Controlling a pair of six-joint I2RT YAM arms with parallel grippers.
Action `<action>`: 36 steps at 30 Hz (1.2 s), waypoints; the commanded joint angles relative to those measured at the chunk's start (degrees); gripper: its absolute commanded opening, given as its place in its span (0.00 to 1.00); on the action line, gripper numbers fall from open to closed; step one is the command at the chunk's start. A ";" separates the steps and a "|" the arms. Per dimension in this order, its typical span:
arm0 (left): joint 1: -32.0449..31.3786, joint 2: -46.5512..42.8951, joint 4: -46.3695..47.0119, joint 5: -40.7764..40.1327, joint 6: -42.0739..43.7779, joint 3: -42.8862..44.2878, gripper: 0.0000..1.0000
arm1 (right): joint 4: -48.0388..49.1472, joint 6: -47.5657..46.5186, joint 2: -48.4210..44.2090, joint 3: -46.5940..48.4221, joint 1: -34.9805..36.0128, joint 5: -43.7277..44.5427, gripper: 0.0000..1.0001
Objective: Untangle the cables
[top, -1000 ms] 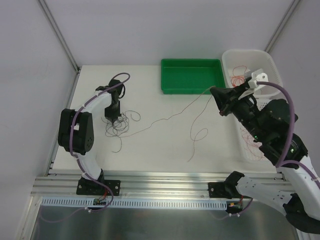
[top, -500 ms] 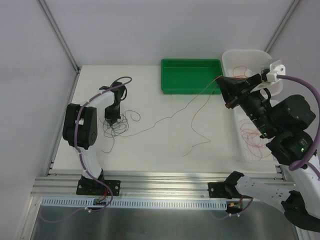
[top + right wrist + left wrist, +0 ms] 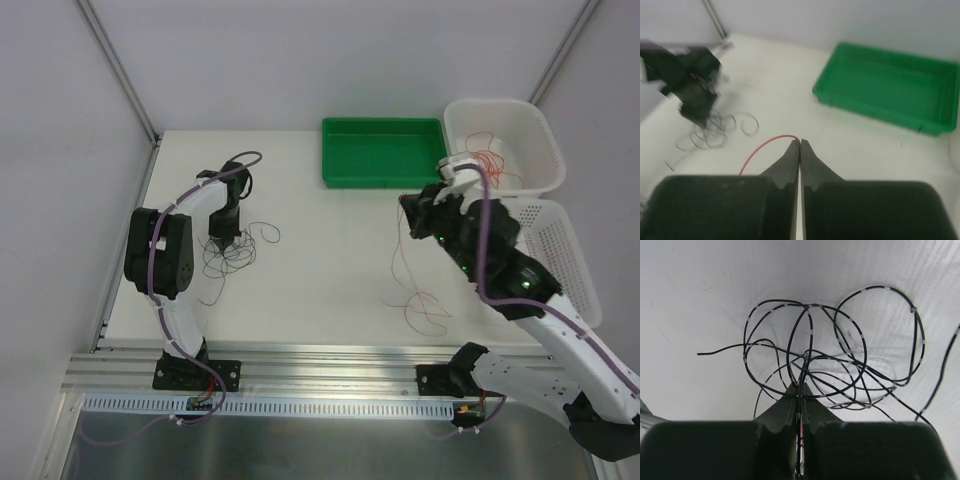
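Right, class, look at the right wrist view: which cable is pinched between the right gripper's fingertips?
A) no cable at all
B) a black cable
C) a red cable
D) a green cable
C: a red cable arcs out from the closed tips of the right gripper, while the black cables sit at the left gripper.

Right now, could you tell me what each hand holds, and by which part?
The left hand pinches strands in the middle of the tangled thin black wires. The right hand pinches a thin red wire; whether at its end is unclear.
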 commanded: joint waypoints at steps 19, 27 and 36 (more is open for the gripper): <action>-2.66 -17.91 1.32 16.37 -0.79 -1.56 0.00 | -19.82 31.98 13.27 -33.52 -0.39 11.26 0.30; -3.01 -20.81 2.55 17.08 -0.96 -2.35 0.12 | -27.04 39.27 6.96 -33.17 -0.30 12.31 0.82; -2.93 -22.40 3.25 16.90 -0.96 -2.70 0.27 | -20.98 46.04 5.63 -39.40 -0.30 8.10 0.93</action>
